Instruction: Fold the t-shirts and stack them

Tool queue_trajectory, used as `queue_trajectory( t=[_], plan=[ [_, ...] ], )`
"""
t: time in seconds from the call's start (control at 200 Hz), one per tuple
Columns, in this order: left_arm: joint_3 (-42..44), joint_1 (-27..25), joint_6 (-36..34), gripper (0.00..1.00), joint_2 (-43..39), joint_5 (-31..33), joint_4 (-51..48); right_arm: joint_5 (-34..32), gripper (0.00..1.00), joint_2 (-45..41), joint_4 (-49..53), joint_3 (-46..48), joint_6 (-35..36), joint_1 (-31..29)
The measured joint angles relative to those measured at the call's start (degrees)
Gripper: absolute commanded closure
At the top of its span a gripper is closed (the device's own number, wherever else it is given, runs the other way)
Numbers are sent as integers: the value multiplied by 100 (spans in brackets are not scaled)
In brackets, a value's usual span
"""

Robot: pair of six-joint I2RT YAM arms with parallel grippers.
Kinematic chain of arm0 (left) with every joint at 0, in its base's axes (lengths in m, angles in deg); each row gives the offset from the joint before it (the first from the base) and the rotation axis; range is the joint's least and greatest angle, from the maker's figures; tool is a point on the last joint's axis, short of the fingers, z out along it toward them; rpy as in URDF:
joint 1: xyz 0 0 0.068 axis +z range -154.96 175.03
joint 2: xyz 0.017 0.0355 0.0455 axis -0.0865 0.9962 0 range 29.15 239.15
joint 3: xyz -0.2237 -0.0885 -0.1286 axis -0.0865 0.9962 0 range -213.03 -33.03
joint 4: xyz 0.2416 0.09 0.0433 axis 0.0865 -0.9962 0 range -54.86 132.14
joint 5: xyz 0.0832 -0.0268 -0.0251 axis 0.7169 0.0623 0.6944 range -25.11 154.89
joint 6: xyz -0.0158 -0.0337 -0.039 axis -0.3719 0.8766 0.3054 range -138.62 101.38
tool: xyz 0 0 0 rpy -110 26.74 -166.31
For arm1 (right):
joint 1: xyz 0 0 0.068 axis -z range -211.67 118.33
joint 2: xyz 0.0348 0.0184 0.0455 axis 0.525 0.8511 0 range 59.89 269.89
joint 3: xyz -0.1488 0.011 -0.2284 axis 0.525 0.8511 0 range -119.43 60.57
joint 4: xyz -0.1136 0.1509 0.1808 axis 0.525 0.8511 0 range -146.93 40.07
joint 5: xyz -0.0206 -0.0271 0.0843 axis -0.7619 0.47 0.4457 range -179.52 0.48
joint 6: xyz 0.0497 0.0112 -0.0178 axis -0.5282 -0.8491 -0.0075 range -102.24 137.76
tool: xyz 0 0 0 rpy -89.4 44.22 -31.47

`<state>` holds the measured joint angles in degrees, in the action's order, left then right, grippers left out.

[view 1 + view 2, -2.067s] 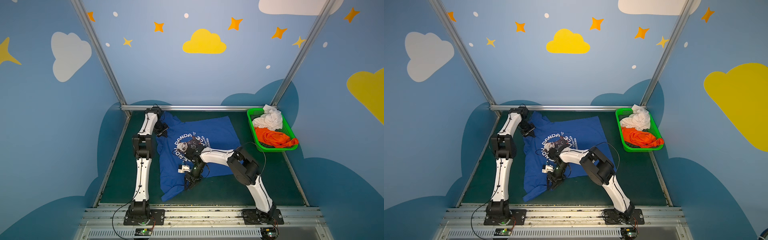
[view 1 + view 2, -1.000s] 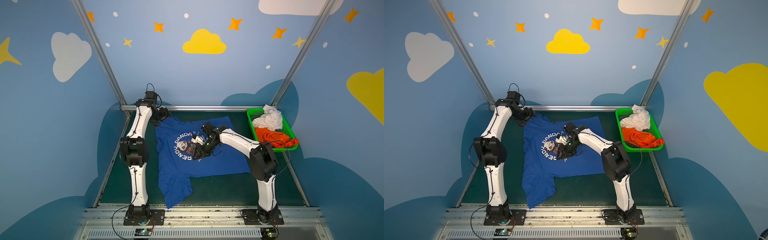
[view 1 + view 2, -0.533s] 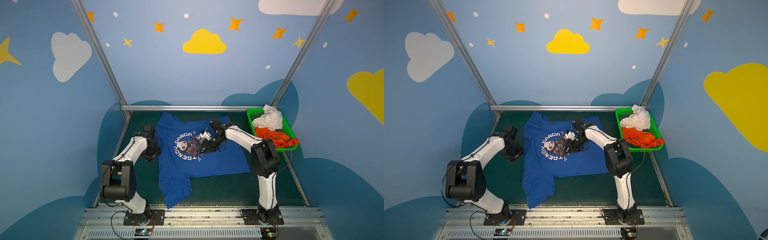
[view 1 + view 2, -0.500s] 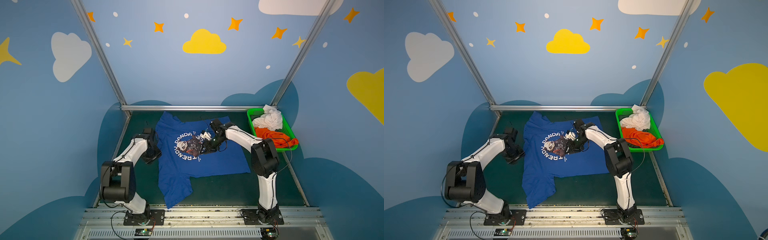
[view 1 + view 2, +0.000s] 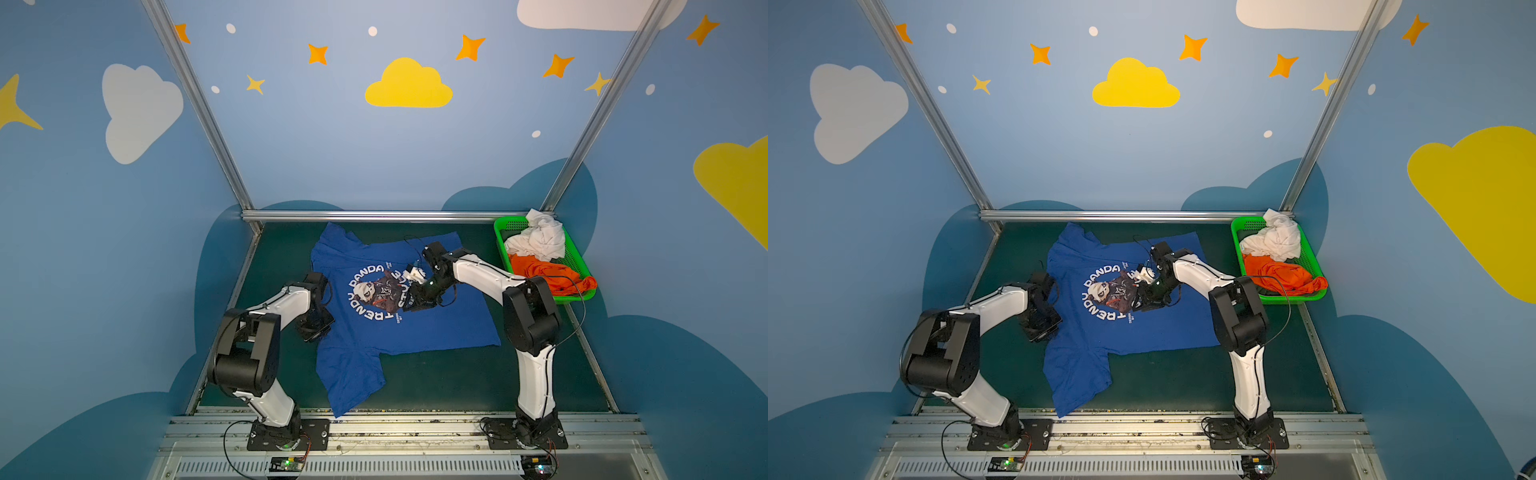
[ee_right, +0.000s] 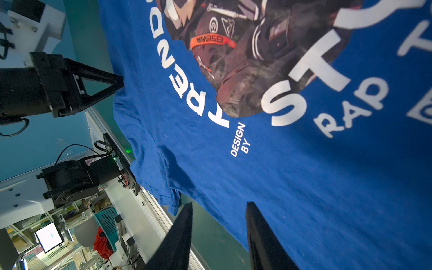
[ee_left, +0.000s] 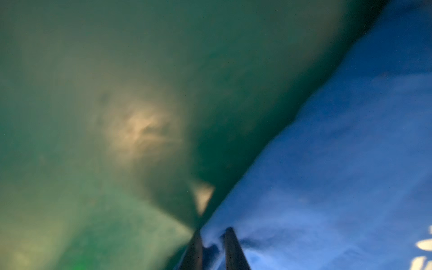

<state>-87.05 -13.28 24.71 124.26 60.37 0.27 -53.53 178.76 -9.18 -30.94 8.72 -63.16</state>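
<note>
Fingers (image 7: 233,247) of your left gripper (image 7: 213,231) are closed on a small fold of the royal-blue cloth t-shirt (image 7: 339,163), with its round white-lettered print, right where the cloth's edge meets the dark green table surface (image 7: 117,70). In both top views that grip sits on the shirt's left edge, between its two sleeves.

Your right gripper (image 6: 219,203) has its fingers (image 6: 261,233) standing apart with nothing between them. It is low over the right side of the round print. The tips do not touch the cloth.

You have the blue shirt spread mostly flat in the middle of the surface. One sleeve lies near the far edge, the other reaches almost to the front edge, and the hem points to the right edge.

At the far right corner of the surface stands the green plastic mesh basket (image 5: 578,297). In it a crumpled white cloth t-shirt (image 5: 540,241) lies at the far end. It touches a crumpled orange cloth t-shirt (image 5: 544,275) at the near end. Both are well apart from either gripper.
</note>
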Motion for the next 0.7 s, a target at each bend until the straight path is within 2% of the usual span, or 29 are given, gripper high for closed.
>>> queue_trajectory(
  t=[0.185, 0.401, 0.646, 0.701],
  plan=[
    [-278, -306, 17, 95, 125, 166, -164, 4, 60, -52, -33, 26, -17, 0],
    [-1222, -979, -131, 95, 455, 570, -710, 9, 60, -57, -50, 26, -22, 0],
    [-1919, -1735, -260, 85, 1484, 905, -1222, 42, 61, -57, -125, 155, -81, 0],
    [-2098, -1873, -258, 79, 1663, 992, -1342, 48, 61, -57, -133, 186, -101, 0]
  ],
)
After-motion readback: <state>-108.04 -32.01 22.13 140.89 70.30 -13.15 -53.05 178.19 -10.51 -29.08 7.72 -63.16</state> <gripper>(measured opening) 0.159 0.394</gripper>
